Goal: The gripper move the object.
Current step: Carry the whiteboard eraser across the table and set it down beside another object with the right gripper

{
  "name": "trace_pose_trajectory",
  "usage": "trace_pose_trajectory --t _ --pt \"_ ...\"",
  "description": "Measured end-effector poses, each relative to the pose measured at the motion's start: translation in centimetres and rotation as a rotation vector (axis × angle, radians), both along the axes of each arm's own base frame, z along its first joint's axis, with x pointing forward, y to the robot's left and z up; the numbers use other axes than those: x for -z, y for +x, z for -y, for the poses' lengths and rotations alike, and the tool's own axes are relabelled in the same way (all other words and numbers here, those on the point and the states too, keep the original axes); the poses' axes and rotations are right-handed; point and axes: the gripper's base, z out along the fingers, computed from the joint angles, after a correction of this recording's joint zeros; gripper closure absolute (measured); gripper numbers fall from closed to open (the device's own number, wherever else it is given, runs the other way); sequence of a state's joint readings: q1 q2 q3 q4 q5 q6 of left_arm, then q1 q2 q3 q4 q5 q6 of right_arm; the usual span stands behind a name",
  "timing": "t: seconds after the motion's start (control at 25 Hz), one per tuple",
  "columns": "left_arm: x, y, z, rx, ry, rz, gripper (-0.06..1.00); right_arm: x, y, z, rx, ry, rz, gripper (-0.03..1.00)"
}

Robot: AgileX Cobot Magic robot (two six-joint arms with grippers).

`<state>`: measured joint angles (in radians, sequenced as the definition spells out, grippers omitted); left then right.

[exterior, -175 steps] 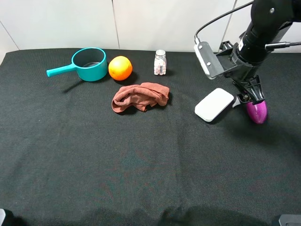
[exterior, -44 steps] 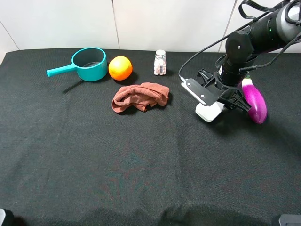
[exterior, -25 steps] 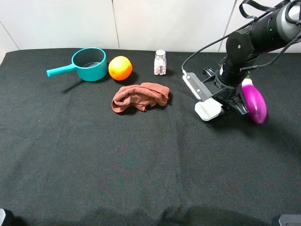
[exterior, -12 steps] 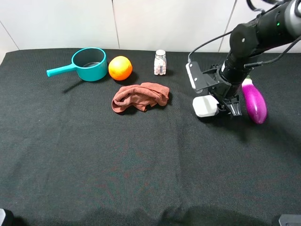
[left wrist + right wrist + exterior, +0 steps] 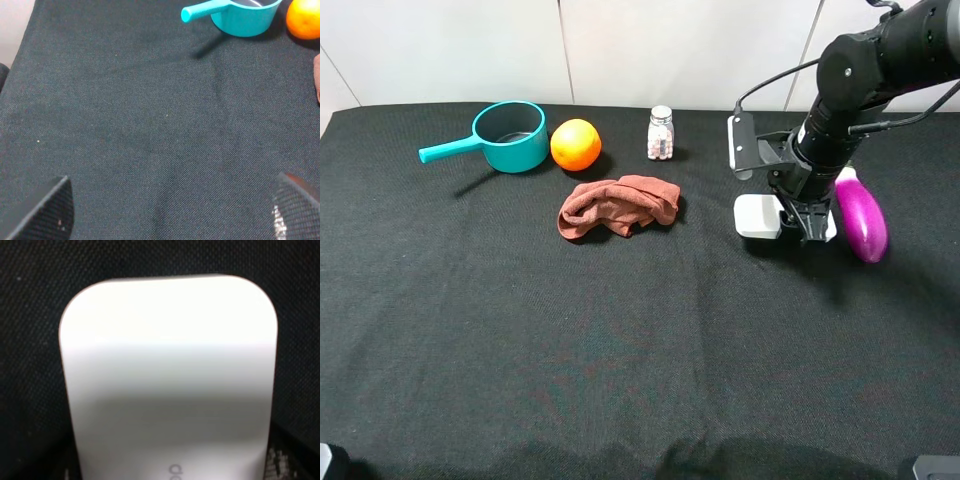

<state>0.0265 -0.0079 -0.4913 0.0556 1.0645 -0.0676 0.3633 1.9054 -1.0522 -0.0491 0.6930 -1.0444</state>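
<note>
White plastic, the object [image 5: 756, 216] is pinched across its middle by the right gripper [image 5: 800, 221], jaws closed tight on it, down near the black table [image 5: 620, 350] just beside the eggplant [image 5: 861, 220]; the carrying step looks in hand, and the next move calls for steady travel and a gentle release.

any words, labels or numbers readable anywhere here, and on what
Nothing can be read in full.
On the white case: a faint grey mark, cut off by the right wrist picture's edge, unreadable.
On the small pill bottle: any label is too small to tell.
On the teal pot, orange, cloth and eggplant: no text seen.
</note>
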Motion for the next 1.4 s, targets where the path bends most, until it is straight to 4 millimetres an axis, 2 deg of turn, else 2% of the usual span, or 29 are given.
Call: trace_pose_trajectory --t 0.68,1.0,1.4 --pt "0.0 0.0 0.0 0.000 0.000 0.000 0.11 -3.4 -0.8 0.3 0.287 0.053 0.031 0.50" --pt "0.0 0.0 0.0 0.000 0.000 0.000 0.11 -5.6 -1.4 0.6 0.500 0.099 0.055 0.50" --pt "0.0 0.0 0.0 0.000 0.000 0.000 0.11 -7.2 -2.7 1.0 0.831 0.119 0.008 0.50"
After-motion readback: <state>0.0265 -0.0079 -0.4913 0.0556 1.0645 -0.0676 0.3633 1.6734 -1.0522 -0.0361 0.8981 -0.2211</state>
